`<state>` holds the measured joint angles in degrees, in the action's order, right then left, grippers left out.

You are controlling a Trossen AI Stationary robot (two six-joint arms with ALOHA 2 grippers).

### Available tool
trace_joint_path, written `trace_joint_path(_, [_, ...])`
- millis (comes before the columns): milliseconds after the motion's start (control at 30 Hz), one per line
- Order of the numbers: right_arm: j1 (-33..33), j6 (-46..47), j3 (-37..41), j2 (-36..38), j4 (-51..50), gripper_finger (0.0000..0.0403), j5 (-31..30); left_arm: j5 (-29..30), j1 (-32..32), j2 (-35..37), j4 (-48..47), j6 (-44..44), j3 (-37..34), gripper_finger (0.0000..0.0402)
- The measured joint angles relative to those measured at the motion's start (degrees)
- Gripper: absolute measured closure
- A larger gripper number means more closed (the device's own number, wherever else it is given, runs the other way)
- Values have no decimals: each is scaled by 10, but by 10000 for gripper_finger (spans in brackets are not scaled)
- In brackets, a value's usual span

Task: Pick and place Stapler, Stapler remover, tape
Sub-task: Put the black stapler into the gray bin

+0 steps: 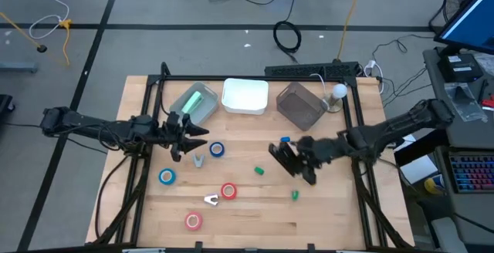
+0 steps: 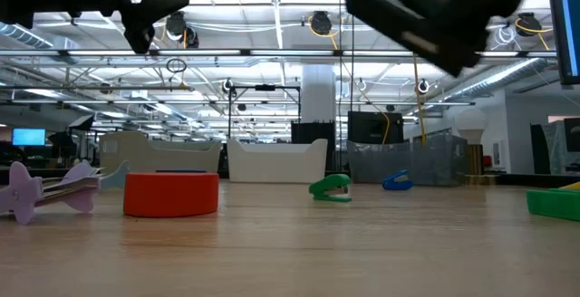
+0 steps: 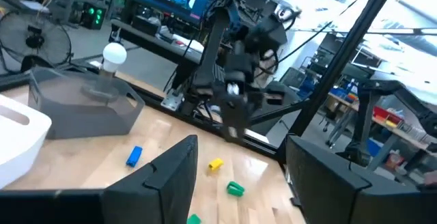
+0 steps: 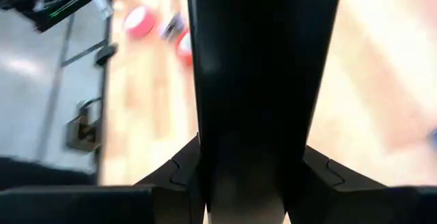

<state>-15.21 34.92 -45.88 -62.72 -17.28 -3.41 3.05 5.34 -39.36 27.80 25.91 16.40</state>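
Observation:
My right gripper [image 1: 299, 159] hangs over the table's right middle, shut on a black stapler [image 1: 284, 157] that shows large in the low view [image 2: 426, 21]. My left gripper [image 1: 185, 136] hovers open near the table's left middle, with nothing between its fingers [image 3: 171, 179]. Two blue tape rolls [image 1: 217, 150] [image 1: 167, 177] and two red ones [image 1: 228, 191] [image 1: 193, 220] lie flat on the wood. A pale stapler remover [image 1: 211, 200] lies on its side by the red roll, and a grey one [image 1: 199, 160] sits below the left gripper. My right gripper pinches the black stapler between its two fingers, one on each long side [image 4: 252, 176]. The stapler runs on ahead of the fingers, along them. The fingers slant down from the table's right side. The stapler is lifted clear of the table and tilted [image 2: 426, 21].
Three bins stand in a row at the far edge: a clear greenish one [image 1: 197, 102], a white one [image 1: 245, 96] and a grey one [image 1: 301, 105]. Small green bits [image 1: 260, 171] [image 1: 295, 195] and a blue one [image 1: 285, 139] lie mid-table. A black frame [image 1: 150, 114] edges the table.

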Motion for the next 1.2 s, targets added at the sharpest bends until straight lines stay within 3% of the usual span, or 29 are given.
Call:
trace_joint_path(233, [79,-148,-76,-75,14,274,-28,4,0,0,13,73,0,179])
trace_joint_path(400, [97,-219,-152,-157,3,274,-30,61,0,0,27,110,0,179])
trace_joint_path(567, [104,-256,-231,-238,-1,274,-117,105,0,0,27,113,0,179])
trace_joint_path(733, [119,-254,-298,-302,1,274,-194,138,0,0,28,115,0,179])
trace_joint_path(1000, [146,-203,-333,-357,62,274,-208,168,0,-10,33,114,0,179])
trace_joint_path(1200, [149,-173,-333,-376,119,274,-206,181,0,-65,87,86,0,179])
